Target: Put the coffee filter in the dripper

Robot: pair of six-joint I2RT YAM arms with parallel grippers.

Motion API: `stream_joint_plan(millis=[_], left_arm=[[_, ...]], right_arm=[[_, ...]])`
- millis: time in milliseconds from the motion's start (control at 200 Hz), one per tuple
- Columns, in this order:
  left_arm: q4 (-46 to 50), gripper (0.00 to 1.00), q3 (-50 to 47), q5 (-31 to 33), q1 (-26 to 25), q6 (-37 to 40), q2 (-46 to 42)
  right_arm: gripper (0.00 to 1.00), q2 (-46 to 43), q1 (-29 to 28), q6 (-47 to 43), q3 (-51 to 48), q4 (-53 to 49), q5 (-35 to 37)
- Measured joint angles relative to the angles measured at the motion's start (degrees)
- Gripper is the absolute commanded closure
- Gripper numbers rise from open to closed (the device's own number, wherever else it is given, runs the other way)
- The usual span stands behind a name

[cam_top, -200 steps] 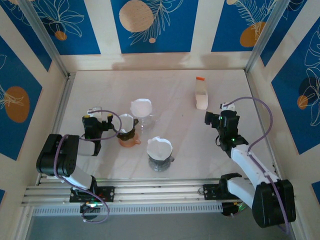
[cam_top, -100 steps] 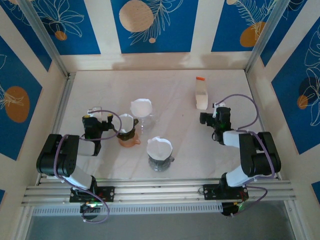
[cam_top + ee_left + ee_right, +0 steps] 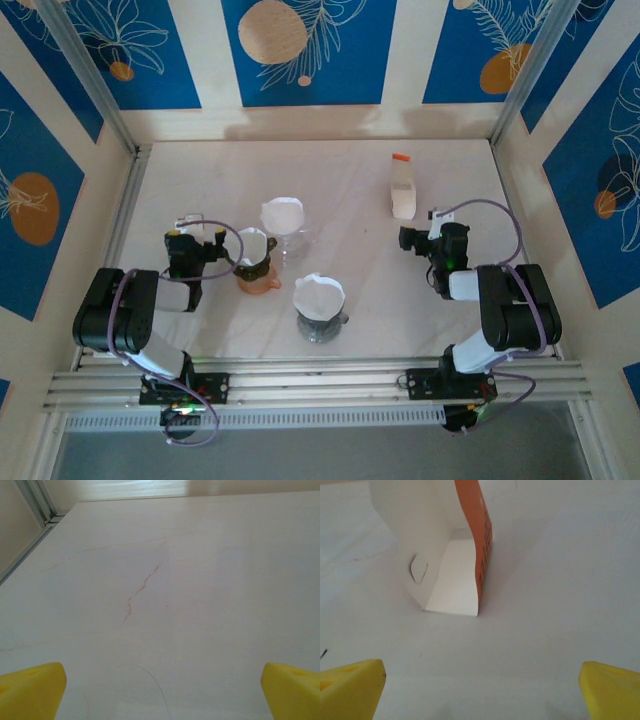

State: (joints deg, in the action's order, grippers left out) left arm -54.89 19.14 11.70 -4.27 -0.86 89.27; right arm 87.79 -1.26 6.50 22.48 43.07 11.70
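Three drippers stand mid-table in the top view, each with a white paper filter in it: an orange dripper (image 3: 257,272), a clear dripper (image 3: 286,228) behind it, and a clear dripper (image 3: 320,308) nearer the front. My left gripper (image 3: 190,236) rests just left of the orange dripper; its yellow fingertips (image 3: 31,690) stand wide apart over bare table, open and empty (image 3: 162,700). My right gripper (image 3: 430,230) sits just below the filter box (image 3: 402,192). It is open and empty (image 3: 482,695), facing the box's open end (image 3: 451,575).
The white and orange filter box lies on the table at the back right. Aluminium rails (image 3: 120,215) and patterned walls close in the table on the left, back and right. A thin reddish vein (image 3: 142,587) marks the tabletop.
The right arm has come down toward the table, and its gripper has settled just below the box. The left arm and the drippers have not moved.
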Motion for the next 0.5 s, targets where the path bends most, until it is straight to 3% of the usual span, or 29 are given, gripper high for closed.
stream_joint_plan(millis=[500], left_arm=[[0.0, 0.0, 0.0, 0.0, 0.0, 0.0, 0.0]], right_arm=[[0.01, 0.0, 0.2, 0.17, 0.02, 2.67, -0.2]])
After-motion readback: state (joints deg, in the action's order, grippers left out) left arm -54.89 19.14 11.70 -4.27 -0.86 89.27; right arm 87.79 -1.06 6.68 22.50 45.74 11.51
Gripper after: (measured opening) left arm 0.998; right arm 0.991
